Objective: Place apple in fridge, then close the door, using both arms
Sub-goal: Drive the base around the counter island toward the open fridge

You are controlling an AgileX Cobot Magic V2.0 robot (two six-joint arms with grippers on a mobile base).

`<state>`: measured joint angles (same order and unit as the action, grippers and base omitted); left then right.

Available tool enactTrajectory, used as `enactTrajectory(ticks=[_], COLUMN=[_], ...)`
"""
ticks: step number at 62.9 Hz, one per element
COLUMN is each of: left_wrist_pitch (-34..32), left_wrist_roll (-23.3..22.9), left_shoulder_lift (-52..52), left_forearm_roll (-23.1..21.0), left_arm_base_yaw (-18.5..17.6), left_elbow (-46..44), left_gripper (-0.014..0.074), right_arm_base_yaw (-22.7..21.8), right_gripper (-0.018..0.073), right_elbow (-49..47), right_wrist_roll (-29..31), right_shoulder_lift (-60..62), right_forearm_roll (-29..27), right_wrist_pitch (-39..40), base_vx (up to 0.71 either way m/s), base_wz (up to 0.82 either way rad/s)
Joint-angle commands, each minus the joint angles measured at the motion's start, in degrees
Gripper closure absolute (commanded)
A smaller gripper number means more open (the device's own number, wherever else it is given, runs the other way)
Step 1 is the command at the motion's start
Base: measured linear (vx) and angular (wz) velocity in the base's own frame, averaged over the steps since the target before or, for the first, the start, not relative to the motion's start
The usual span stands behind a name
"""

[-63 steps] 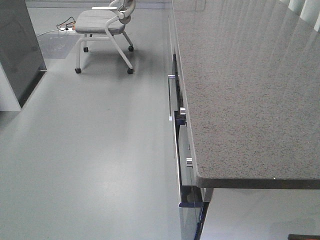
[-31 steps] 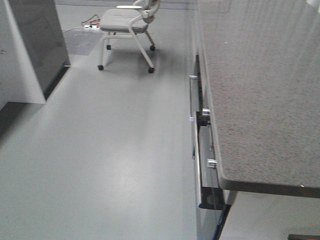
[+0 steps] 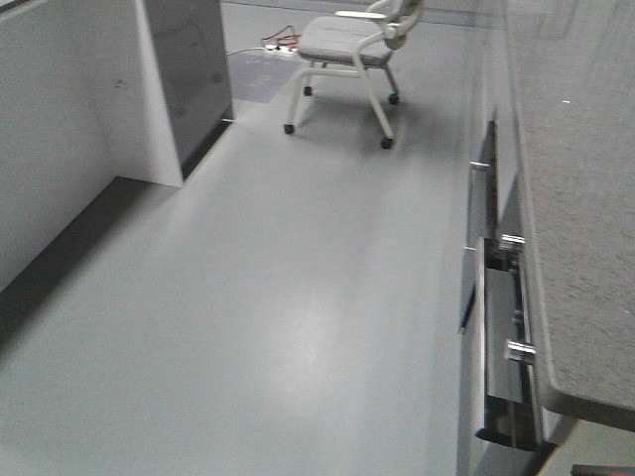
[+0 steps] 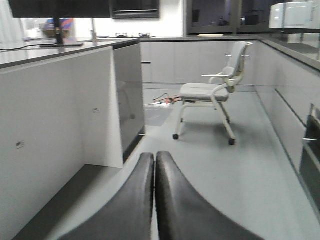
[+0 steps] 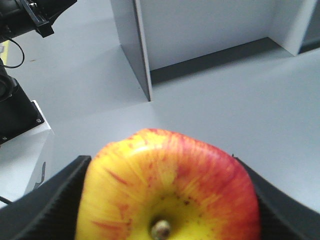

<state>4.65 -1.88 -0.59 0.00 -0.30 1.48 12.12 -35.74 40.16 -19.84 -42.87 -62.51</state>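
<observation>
- Right up close in the right wrist view is the apple (image 5: 170,195), red streaked over yellow, stem toward the camera. It's pinched in the right gripper (image 5: 162,170), with black fingers (image 5: 45,205) pressed against both sides.
- The left gripper (image 4: 154,160) has its two dark fingers pressed together with nothing between them, and it's held above the floor (image 3: 278,297).
- Further out, that pale grey floor runs between a white cabinet block (image 4: 55,125) ending in a dark glossy panel (image 4: 129,95) and the grey speckled counter (image 3: 585,198).
- At the far end stands a light wheeled chair (image 4: 212,92), with cables (image 4: 162,100) lying on the floor beside it.
</observation>
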Motion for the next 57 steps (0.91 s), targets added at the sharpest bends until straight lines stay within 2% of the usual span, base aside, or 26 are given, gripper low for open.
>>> enactTrajectory(ticks=[1,57], left_wrist_pitch=[-4.3,-4.3], left_wrist_roll=[-0.6,-0.6], left_shoulder_lift=[-0.9,-0.9], left_forearm_roll=[0.0,0.0], left_arm_base_yaw=[-0.4,-0.4], left_elbow=[1.2,1.2], left_gripper=[0.0603,0.0603], right_arm_base_yaw=[0.0,0.0], right_gripper=[0.0169,0.0169], right_elbow=[-1.6,-1.6], right_wrist_roll=[0.2,0.3], right_shoulder_lift=[-0.6,-0.6], right_forearm_roll=[-3.1,-3.1], right_wrist_pitch=[2.8,2.8], base_vx=[0.01,0.01], base_wz=[0.39,0.43])
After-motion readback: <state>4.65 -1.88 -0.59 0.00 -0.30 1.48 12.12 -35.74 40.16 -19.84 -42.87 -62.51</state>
